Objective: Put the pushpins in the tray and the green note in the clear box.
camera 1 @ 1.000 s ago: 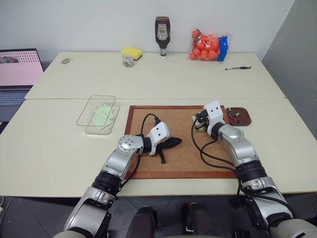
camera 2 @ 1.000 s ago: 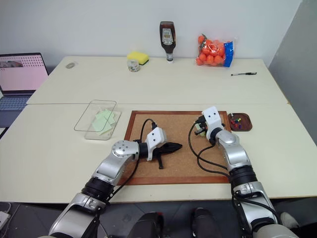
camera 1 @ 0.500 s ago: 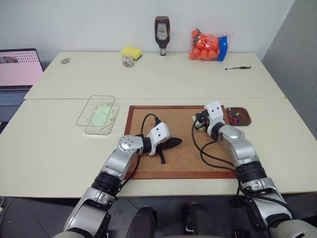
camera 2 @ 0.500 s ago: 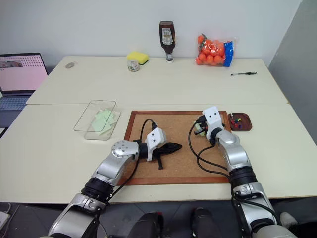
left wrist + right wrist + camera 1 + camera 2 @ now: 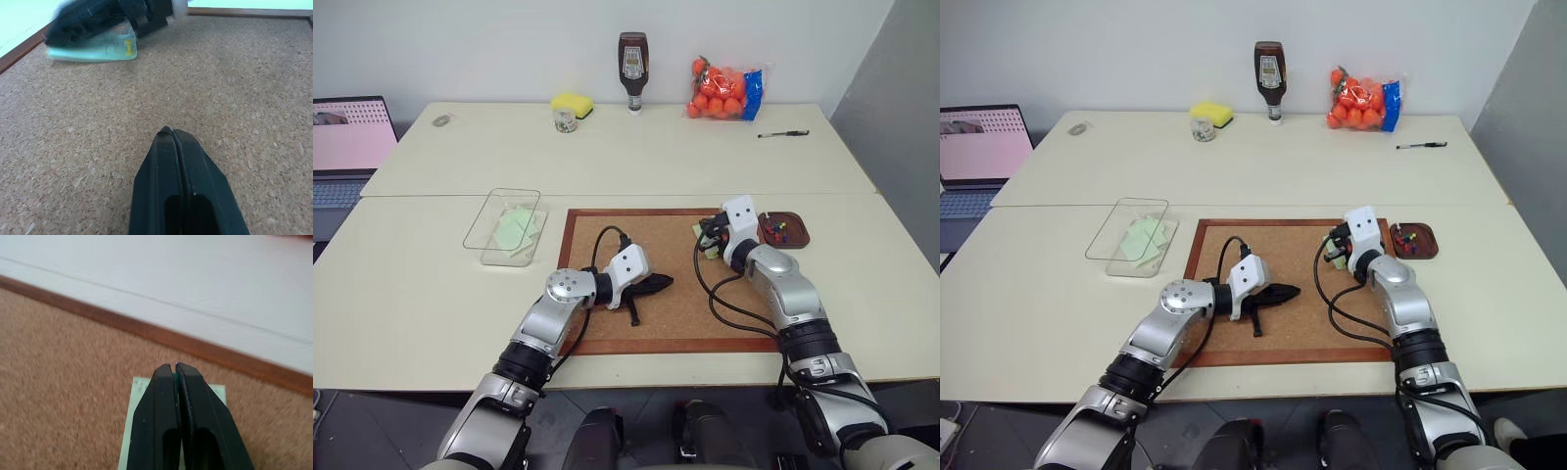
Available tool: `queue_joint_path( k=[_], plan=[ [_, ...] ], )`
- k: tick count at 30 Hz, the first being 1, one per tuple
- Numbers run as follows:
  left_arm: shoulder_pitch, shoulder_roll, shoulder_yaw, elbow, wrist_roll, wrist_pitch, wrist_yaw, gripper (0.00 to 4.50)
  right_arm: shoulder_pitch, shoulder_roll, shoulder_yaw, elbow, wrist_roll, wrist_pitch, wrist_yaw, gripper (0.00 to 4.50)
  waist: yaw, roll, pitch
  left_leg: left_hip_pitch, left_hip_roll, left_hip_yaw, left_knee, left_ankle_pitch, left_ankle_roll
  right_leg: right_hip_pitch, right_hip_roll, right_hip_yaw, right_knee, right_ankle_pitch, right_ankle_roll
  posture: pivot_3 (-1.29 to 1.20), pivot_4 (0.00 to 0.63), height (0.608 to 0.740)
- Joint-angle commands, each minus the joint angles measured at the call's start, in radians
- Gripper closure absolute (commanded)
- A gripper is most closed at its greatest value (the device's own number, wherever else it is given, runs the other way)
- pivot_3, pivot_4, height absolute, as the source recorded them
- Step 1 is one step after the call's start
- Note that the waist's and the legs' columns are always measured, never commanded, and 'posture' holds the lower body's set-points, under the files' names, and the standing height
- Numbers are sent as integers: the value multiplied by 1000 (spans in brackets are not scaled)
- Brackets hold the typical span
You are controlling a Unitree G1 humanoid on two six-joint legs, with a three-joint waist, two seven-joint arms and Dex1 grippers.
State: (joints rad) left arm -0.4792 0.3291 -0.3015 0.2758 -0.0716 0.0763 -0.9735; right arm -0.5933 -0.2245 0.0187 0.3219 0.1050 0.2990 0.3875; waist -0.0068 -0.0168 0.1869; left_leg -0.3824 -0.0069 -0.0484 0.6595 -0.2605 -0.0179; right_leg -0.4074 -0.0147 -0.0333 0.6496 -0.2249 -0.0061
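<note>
The green note (image 5: pixel 131 431) lies on the cork board near its far right corner, with a yellow pushpin (image 5: pixel 128 46) stuck in it. My right gripper (image 5: pixel 174 369) hovers just over that note, shut, with a small green pushpin head (image 5: pixel 174 377) pinched at its tips. The brown tray (image 5: pixel 800 238) sits right of the board and holds several pushpins (image 5: pixel 777 230). The clear box (image 5: pixel 480 217), left of the board, has pale green notes (image 5: pixel 514 227) inside. My left gripper (image 5: pixel 664 281) rests shut and empty over the middle of the board.
The cork board (image 5: pixel 666 318) has a raised brown frame. On the far table stand a sauce bottle (image 5: pixel 633 73), a bag of oranges (image 5: pixel 720 90), a pen (image 5: pixel 783 134), a yellow sponge (image 5: pixel 574 103) and a glass jar (image 5: pixel 566 119). A laptop (image 5: pixel 347 147) is at far left.
</note>
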Motion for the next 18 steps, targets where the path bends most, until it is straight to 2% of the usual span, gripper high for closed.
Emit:
queue_joint_path(
  k=[1,12,18],
  plan=[
    [36,7,-47,7,24,24,-29,4500,-20,2,-28,-69,24,-3,-6,4468,0,0,0,0,0,0,0,0,0,0,0,0,0,0,0,0,150,740],
    [34,4,-51,7,24,26,-29,4500,-22,-4,-47,-106,31,0,-26,4468,1,0,0,0,0,0,0,0,0,0,0,0,-1,0,0,0,150,740],
    [37,3,-51,4,23,27,-26,4500,13,-77,-123,-301,63,78,-41,4468,2,0,0,-1,0,0,0,0,0,0,0,0,-1,0,0,0,150,740]
  ],
)
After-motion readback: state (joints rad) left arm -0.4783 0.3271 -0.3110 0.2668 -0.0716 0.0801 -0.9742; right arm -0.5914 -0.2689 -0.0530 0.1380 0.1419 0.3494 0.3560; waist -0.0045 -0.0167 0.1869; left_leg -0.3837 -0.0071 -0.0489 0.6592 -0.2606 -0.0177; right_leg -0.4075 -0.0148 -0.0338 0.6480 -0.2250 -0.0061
